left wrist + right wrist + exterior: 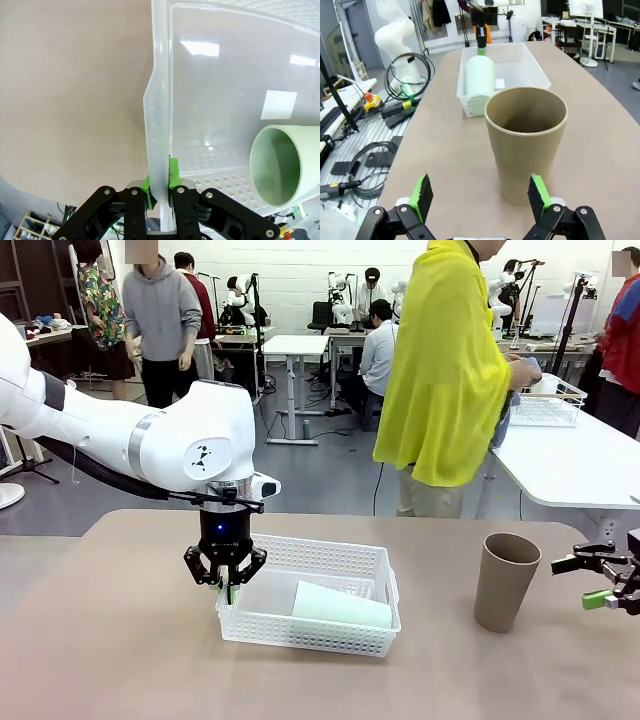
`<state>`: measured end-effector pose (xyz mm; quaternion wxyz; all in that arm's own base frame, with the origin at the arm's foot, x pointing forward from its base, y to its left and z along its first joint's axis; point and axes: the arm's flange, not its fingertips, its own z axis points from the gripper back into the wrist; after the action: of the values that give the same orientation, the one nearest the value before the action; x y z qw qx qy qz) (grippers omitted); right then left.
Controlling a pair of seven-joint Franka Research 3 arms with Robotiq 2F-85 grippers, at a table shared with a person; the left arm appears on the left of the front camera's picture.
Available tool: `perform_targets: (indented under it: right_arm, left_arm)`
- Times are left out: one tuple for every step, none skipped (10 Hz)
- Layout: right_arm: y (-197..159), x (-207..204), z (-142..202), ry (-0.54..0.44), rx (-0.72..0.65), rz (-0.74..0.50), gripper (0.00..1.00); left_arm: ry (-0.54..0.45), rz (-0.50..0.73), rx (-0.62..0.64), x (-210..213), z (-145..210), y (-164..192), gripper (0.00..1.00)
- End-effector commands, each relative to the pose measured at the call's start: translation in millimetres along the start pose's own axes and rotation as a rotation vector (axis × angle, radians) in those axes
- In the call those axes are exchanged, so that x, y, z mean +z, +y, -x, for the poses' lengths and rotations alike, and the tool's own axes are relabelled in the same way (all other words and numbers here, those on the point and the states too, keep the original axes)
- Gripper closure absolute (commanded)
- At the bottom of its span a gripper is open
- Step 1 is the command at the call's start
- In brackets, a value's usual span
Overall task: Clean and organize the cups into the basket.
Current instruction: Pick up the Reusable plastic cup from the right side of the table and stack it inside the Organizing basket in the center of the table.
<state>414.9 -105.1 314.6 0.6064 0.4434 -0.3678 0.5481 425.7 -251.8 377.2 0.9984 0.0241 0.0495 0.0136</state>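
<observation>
The basket (310,632) is sitting near the middle of the counter (110,650). It is a shallow white plastic tray with fine lattice walls and a rolled rim, and its long sides are running from 9 to 3 o'clock in the front view. A pale mint cup (342,606) is lying on its side inside, taking up the 3 o'clock half, with its open mouth facing 9 o'clock and its narrower base pointing toward the 3 o'clock wall. The left jaws are coming down from above and clamping shut on the basket's 9 o'clock wall. In the left wrist view the green pads (145,188) are squeezing the rim of the basket (159,125) from both sides, while the mouth of the mint cup (280,165) is showing at 4 o'clock. A brown cup (505,582), matte cardboard in colour, tall and tapered, is standing upright with its mouth up at 3 o'clock of the basket, apart from it. The right jaws are hanging spread wide, holding nothing, just beside that cup at its 3 o'clock. In the right wrist view the brown cup (527,145) is standing ahead of the spread pads (422,196) without touching them, and is sitting between them and the basket (532,70), partly covering its near wall. Beyond the counter, at 1 o'clock, a person (445,370) in a yellow top is standing by another white table.
</observation>
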Motion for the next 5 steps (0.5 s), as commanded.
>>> perform_targets:
  right_arm:
    - [-5.0,-9.8,10.1,0.015,0.037,0.072,0.00]
    - [-7.5,-12.2,14.2,0.030,0.036,0.086,0.00]
    - [-12.0,-15.8,17.7,0.049,0.024,0.092,0.00]
    - [-18.5,-19.4,21.2,0.059,0.012,0.101,0.00]
    - [-25.8,-24.7,24.1,0.054,0.009,0.094,0.00]
  left_arm:
    - [-0.007,-0.002,0.001,1.4,-0.6,0.3,1.00]
    - [-0.007,-0.002,0.001,1.4,-0.6,0.3,1.00]
    - [-0.007,-0.002,0.001,1.4,-0.6,0.3,1.00]
    - [-0.007,-0.002,0.001,1.4,-0.6,0.3,1.00]
    - [-0.007,-0.002,0.001,1.4,-0.6,0.3,1.00]
